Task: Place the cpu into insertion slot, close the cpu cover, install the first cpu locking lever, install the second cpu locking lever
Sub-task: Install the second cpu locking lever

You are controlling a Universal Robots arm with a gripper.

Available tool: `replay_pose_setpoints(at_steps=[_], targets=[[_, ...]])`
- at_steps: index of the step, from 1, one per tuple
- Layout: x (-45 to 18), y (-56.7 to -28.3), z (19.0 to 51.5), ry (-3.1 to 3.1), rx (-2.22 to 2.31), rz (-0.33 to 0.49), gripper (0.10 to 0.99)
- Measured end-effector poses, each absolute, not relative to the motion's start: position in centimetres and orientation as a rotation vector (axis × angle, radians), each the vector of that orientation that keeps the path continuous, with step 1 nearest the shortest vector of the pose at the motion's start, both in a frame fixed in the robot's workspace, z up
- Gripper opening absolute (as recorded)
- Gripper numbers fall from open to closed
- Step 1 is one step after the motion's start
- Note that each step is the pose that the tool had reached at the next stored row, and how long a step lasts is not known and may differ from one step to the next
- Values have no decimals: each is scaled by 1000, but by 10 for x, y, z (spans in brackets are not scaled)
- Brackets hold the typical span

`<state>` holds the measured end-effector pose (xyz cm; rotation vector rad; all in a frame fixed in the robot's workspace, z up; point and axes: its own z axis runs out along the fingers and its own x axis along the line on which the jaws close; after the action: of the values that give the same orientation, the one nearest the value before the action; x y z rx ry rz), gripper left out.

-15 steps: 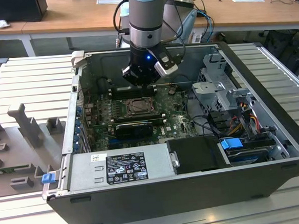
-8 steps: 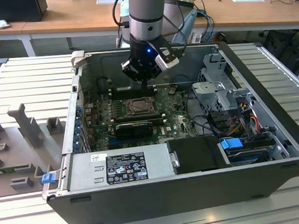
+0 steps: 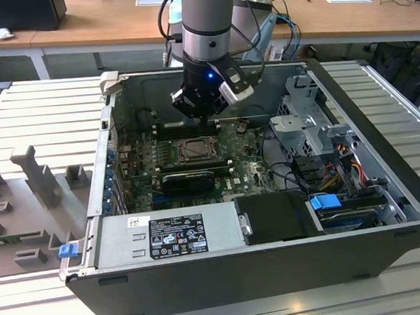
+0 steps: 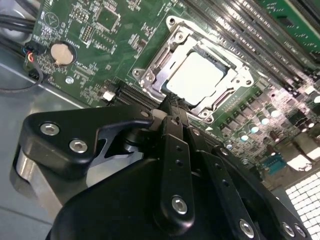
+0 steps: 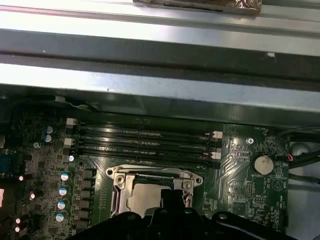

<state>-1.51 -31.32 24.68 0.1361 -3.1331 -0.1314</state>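
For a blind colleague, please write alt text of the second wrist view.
The robot's black hand hangs close above a green motherboard, its tip at the edge of the CPU socket. The cpu lies in the insertion slot, framed by the silvery cpu cover. A round coin battery sits nearby.

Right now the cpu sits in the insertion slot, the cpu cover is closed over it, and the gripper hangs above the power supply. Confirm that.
Wrong in one respect: the gripper hangs above the insertion slot, not the power supply, as the second wrist view shows. The cpu sits in it, the cpu cover closed over it.
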Motion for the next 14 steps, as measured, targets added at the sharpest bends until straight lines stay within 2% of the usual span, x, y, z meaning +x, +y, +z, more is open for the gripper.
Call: replay_pose_setpoints(at_steps=[10,14], targets=[[-15,-318,254,-3133,136,-131,106],[-15,-329,254,-3133,136,-131,106]])
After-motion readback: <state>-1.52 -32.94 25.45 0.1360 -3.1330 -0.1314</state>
